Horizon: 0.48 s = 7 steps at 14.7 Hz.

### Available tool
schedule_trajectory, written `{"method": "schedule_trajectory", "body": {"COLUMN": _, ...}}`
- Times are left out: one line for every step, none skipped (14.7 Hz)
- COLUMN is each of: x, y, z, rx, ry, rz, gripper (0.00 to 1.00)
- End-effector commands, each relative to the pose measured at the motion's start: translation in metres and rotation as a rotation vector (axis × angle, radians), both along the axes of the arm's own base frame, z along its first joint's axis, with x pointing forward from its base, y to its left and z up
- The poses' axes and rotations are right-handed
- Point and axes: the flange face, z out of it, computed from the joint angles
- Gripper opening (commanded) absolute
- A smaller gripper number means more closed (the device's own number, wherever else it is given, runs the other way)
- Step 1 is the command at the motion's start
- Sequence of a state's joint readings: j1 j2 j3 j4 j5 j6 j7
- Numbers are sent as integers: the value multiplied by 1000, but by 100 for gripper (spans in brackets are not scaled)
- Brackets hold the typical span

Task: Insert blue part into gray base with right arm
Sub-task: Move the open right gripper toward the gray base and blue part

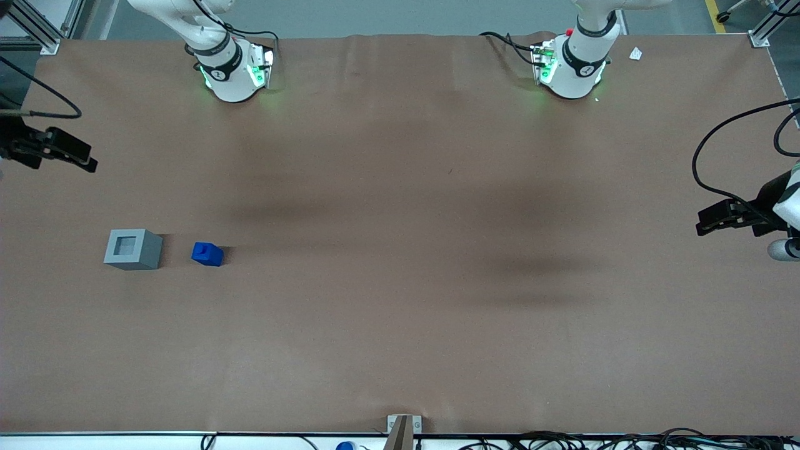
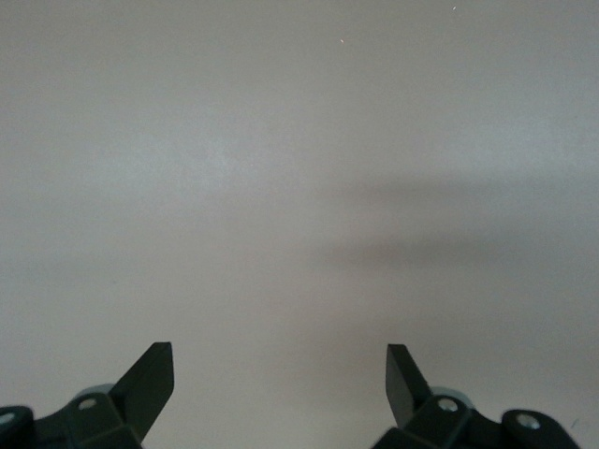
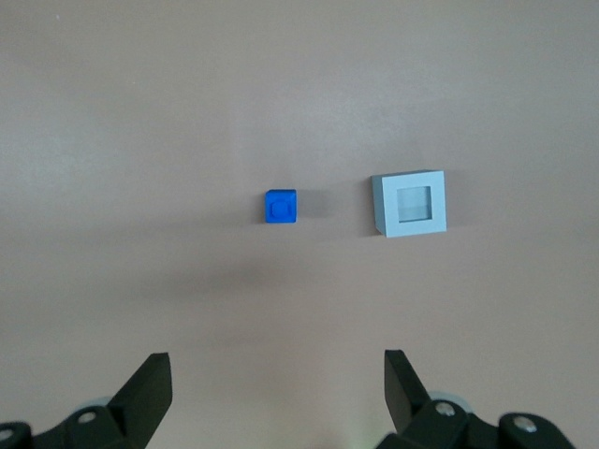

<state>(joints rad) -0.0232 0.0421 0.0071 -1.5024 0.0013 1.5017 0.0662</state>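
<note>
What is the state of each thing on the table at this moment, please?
blue part: on the table beside the gray base, apart from it, not inserted, not held.
gray base: upright on the table, its square top recess empty.
gripper: open, high above the table, holding nothing, away from both parts.

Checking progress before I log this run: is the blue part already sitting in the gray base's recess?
No. The blue part sits on the table beside the gray base, whose recess is empty, and the open gripper hangs away from them.
</note>
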Motion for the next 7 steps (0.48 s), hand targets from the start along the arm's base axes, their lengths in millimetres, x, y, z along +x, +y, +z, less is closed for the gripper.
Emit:
{"method": "schedule_trajectory", "body": {"x": 1, "y": 1, "z": -28, "rx": 11, "ry": -11, "rz": 0, "gripper": 100}}
{"method": "schedule_trajectory", "body": {"x": 4, "y": 1, "z": -40, "rx": 11, "ry": -15, "rz": 0, "gripper": 100}}
{"method": "schedule_trajectory", "body": {"x": 5, "y": 2, "z": -50, "rx": 11, "ry": -17, "rz": 1, "gripper": 100}}
{"method": "schedule_trajectory", "body": {"x": 6, "y": 1, "z": -59, "rx": 12, "ry": -15, "rz": -1, "gripper": 100}}
{"method": "schedule_trajectory", "body": {"x": 7, "y": 2, "z": -67, "rx": 12, "ry": -23, "rz": 0, "gripper": 100}}
{"method": "schedule_trajectory", "body": {"x": 8, "y": 2, "z": -73, "rx": 12, "ry": -26, "rz": 0, "gripper": 100}}
{"method": "schedule_trajectory", "body": {"x": 9, "y": 2, "z": -80, "rx": 12, "ry": -32, "rz": 0, "gripper": 100}}
